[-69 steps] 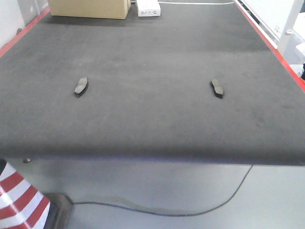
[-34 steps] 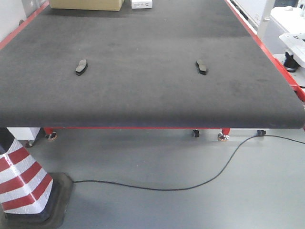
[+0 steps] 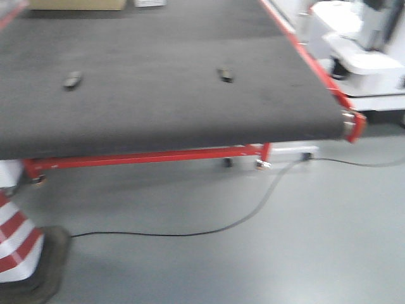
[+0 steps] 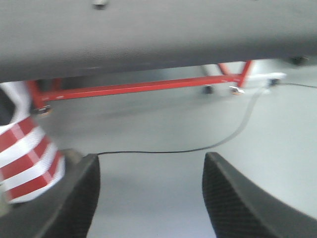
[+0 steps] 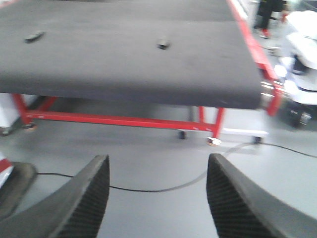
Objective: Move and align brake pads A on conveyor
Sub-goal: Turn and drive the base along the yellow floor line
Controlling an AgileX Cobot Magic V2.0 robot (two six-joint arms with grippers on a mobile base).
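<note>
Left gripper [image 4: 151,198] and right gripper [image 5: 157,198] gape wide, empty, over the floor [image 3: 266,253], short of the conveyor [image 3: 158,114]. Well ahead on it, left pad [image 3: 72,80] lies nearer the left arm and right pad [image 3: 225,75] nearer the right. Through the blur, their long axes probably point away.

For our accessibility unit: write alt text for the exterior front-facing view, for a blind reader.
A left brake pad and a right brake pad lie well apart on a wide dark conveyor with a red frame. A black cable crosses the floor below; a striped cone stands at lower left.
</note>
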